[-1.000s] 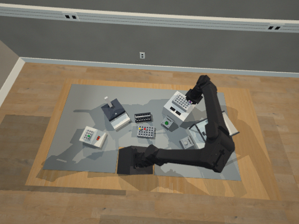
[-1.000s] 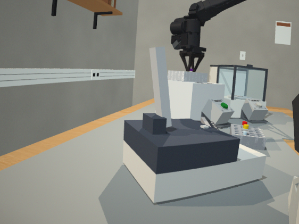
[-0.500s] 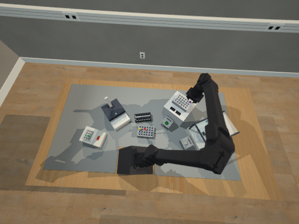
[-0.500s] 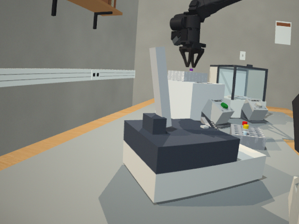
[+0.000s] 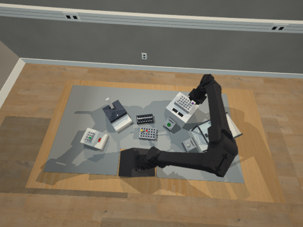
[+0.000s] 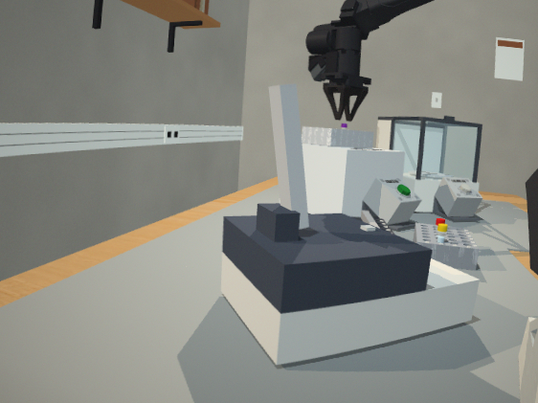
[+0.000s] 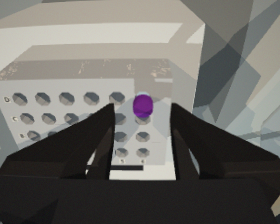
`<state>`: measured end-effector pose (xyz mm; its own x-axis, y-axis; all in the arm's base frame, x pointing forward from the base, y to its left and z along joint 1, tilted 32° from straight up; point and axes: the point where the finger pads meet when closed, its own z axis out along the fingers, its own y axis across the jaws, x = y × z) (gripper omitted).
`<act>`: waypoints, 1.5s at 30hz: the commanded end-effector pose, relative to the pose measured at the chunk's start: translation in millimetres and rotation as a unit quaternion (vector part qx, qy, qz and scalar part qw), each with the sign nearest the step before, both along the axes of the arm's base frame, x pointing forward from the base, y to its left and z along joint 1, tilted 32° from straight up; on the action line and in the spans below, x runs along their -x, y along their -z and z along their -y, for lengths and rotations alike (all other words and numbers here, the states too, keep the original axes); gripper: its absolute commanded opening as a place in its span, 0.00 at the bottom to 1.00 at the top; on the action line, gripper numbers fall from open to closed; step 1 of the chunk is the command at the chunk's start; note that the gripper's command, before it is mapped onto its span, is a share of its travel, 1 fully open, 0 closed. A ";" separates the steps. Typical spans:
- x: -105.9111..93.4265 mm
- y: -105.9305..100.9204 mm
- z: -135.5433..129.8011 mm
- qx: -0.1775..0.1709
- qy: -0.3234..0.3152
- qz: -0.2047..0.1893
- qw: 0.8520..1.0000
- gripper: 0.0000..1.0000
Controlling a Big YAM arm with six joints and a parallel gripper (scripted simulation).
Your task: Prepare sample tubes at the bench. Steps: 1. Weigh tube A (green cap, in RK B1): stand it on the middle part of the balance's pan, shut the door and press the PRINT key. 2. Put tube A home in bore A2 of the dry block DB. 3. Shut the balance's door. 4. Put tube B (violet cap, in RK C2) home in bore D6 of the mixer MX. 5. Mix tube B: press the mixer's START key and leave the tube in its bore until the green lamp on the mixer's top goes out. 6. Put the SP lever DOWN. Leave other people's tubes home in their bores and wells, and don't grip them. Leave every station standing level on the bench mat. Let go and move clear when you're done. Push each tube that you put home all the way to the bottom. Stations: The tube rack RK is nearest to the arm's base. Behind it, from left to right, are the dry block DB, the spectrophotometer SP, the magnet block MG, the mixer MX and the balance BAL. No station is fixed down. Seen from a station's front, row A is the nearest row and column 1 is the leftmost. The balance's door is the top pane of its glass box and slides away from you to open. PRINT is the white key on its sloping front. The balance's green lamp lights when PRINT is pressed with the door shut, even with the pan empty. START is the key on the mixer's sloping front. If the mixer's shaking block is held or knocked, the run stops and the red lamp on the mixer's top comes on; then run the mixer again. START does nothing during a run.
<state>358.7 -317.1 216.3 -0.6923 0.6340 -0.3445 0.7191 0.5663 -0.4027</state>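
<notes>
My gripper point(image 6: 344, 118) point(image 7: 142, 111) is partly open and empty, just above tube B's violet cap point(image 5: 192, 103) point(image 6: 344, 125). Tube B stands in the back-right bore, D6, of the mixer point(image 5: 173, 113) point(image 6: 325, 178). The START key point(image 5: 169, 124) point(image 6: 404, 190) is green; no lit mixer lamp shows. Tube A's green cap point(image 5: 90, 137) shows in the dry block point(image 5: 103, 144). The SP lever point(image 5: 110, 103) point(image 6: 289, 159) stands up. The balance's glass box point(image 6: 433, 149) is partly behind my arm in the top view; I cannot tell its door's position. The PRINT key point(image 5: 188, 145) is white.
The rack point(image 5: 147, 137) point(image 6: 450, 256) holds a yellow cap point(image 5: 141, 130) and a red cap point(image 5: 146, 130). The black magnet block point(image 5: 145, 118) lies behind it. The dark spectrophotometer point(image 5: 116, 112) point(image 6: 354, 279) stands at left. The balance is close to the mixer's right.
</notes>
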 end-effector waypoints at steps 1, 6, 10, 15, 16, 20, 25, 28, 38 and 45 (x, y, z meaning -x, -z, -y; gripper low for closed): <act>-6.0 -13.8 1.6 0.007 -0.001 0.010 1.000 0.36; -6.0 -13.8 1.6 0.007 -0.001 0.010 1.000 0.36; -6.0 -13.8 1.6 0.007 -0.001 0.010 1.000 0.36; -6.0 -13.8 1.6 0.007 -0.001 0.010 1.000 0.36; -6.0 -13.8 1.6 0.007 -0.001 0.010 1.000 0.36; -6.0 -13.8 1.6 0.007 -0.001 0.010 1.000 0.36; -6.0 -13.8 1.6 0.007 -0.001 0.010 1.000 0.36; -11.7 -35.4 -7.6 0.015 -0.003 0.026 1.000 0.36; -12.3 -46.9 -14.8 0.015 -0.003 0.026 1.000 0.36; -13.4 -53.4 -20.8 0.013 -0.003 0.023 1.000 0.36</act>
<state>359.0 -300.6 237.8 -0.6933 0.6346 -0.3416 0.7179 0.5669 -0.4040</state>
